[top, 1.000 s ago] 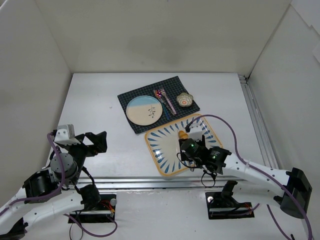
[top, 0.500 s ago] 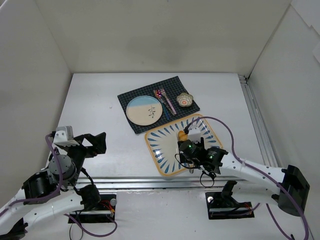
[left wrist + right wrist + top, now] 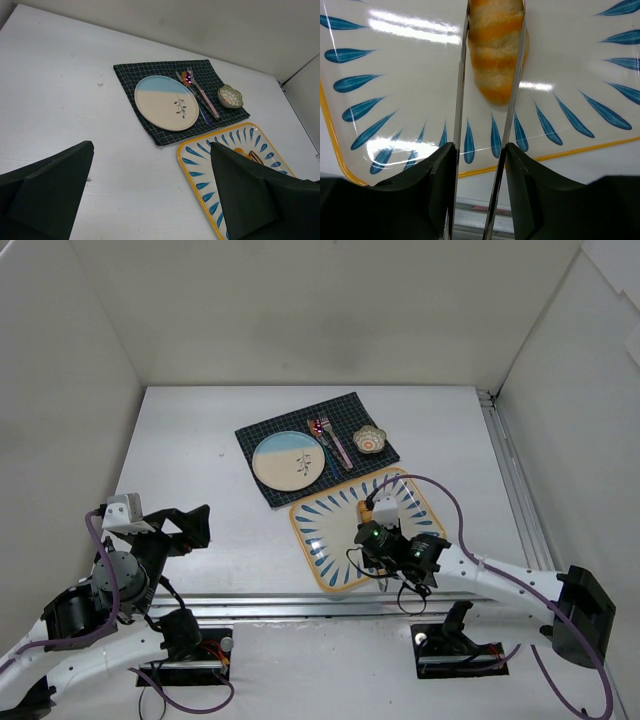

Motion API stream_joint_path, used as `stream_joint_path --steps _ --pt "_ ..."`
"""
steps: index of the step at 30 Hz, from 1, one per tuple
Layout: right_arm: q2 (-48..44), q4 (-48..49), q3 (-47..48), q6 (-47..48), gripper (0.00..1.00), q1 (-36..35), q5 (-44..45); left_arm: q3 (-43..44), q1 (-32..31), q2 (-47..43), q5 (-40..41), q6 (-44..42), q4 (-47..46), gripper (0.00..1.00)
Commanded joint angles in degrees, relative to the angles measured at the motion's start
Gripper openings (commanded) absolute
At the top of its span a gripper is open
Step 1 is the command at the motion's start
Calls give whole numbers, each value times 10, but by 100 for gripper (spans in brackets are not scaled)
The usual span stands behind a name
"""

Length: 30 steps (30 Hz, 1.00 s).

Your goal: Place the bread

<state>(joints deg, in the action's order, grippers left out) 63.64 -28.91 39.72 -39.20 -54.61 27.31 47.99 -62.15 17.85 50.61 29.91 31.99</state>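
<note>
The bread (image 3: pixel 496 50), a golden-brown ridged roll, sits between the tips of two thin metal tong blades (image 3: pixel 461 100) over the blue-and-yellow tray (image 3: pixel 395 75). My right gripper (image 3: pixel 480 150) is shut on the tongs, its black fingers pressing the blades from both sides. In the top view the right gripper (image 3: pixel 372 535) is above the tray's (image 3: pixel 320 540) near half, with the bread (image 3: pixel 367 510) just beyond it. I cannot tell whether the bread touches the tray. My left gripper (image 3: pixel 190 525) is open and empty at the near left, also in the left wrist view (image 3: pixel 150 200).
A round cream-and-blue plate (image 3: pixel 288 460) lies on a dark checked placemat (image 3: pixel 262 435) behind the tray, with a fork (image 3: pixel 335 445) and a small flower-shaped dish (image 3: pixel 369 439) to its right. White walls enclose the table; a metal rail runs along the right side.
My right gripper has shifted slightly left over the tray with the tongs still closed on the bread. The left arm has sunk a little toward the near edge.
</note>
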Motion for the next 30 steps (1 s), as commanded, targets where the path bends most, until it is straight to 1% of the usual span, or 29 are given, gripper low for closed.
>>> stream_joint_path --steps 1,7,10,11,13,14,16,17,19,20,22,23,27,28,30 --pt "-34 25 17 -1 31 -15 9 2 -3 13 5 -9 -38 99" --pt "-69 24 58 25 32 -23 21 -1 -3 19 9 -10 -40 99" --pt "-61 25 99 45 33 -23 27 -3 -3 25 10 -10 -44 99" --pt "-54 25 129 53 33 -23 25 -4 -3 28 10 -12 -46 99" --pt "-20 25 166 78 33 -23 26 -3 -3 32 12 -13 -47 99" --pt "-6 25 207 89 33 -22 27 -3 -3 35 11 -13 -47 100" --pt "43 27 251 122 34 -23 23 -3 -3 37 12 -12 -45 99" --pt "61 27 294 136 34 -23 22 -3 -3 39 12 -12 -45 100" --pt "120 31 337 174 36 -22 13 -4 -3 39 14 -14 -47 99" --pt "161 32 379 189 36 -23 8 -4 -3 39 15 -15 -47 99" --pt "199 32 436 221 38 -23 3 -5 -3 41 18 -16 -48 99" --pt "235 32 454 230 38 -21 1 -5 -3 41 19 -15 -48 100" --pt "321 34 533 274 42 -7 -28 -7 -3 38 24 -13 -45 99" --pt "338 34 559 279 43 5 -34 -9 -3 35 26 -13 -44 99" --pt "383 33 583 291 42 16 -49 -11 -3 33 24 -13 -46 99"
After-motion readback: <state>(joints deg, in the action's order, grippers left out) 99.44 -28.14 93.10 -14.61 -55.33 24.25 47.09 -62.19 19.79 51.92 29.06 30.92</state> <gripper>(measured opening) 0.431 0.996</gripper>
